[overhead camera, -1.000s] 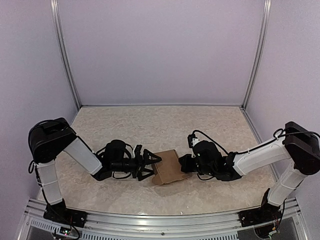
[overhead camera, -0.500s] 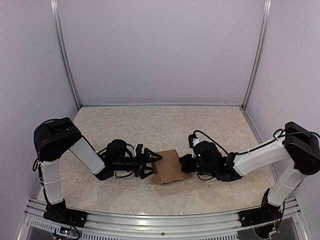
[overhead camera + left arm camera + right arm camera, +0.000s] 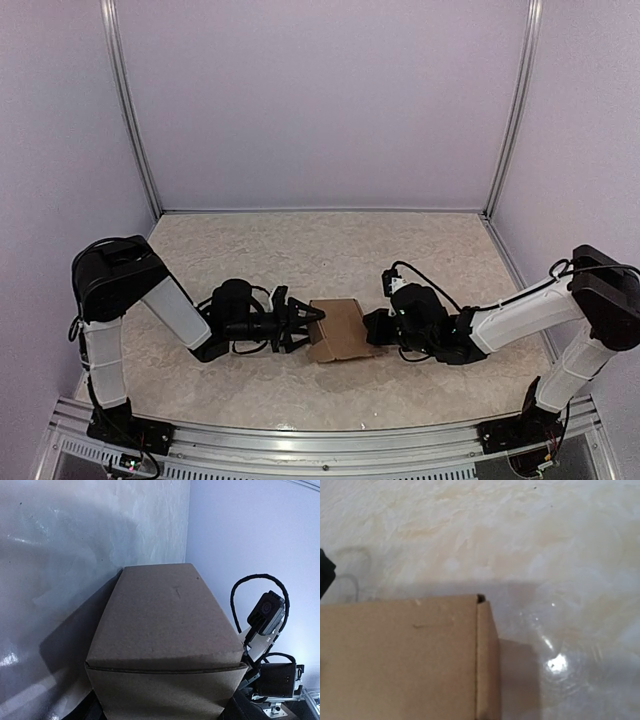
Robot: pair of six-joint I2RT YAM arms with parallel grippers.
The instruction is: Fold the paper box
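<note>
- The paper box (image 3: 340,330): not fully closed, plain brown, cube-like. It sits on the pale marbled table (image 3: 330,250), near the front edge, about mid-way between the 2 arms.
- Left gripper (image 3: 309,329): reaches in low from the left, jaws spread, 1 finger toward each side of the box's left end. Whether the pads press on the cardboard cannot be told.
- Left wrist view: the box (image 3: 165,620) fills the lower middle. A flap seam runs across its near face and a small crease marks the top panel. Beyond the box are the right arm's black wrist camera (image 3: 267,612) and a looped black cable (image 3: 240,595).
- Right gripper (image 3: 372,328): lies low against the box's right side, fingers pressed together. Its tips are hidden by the box, so whether it pinches any cardboard cannot be told.
- Right wrist view: the box (image 3: 400,655) fills the lower left, with a folded edge running down its right side and a small notch at the far corner. Its shadow falls on the table to the right. No fingers show here.
</note>
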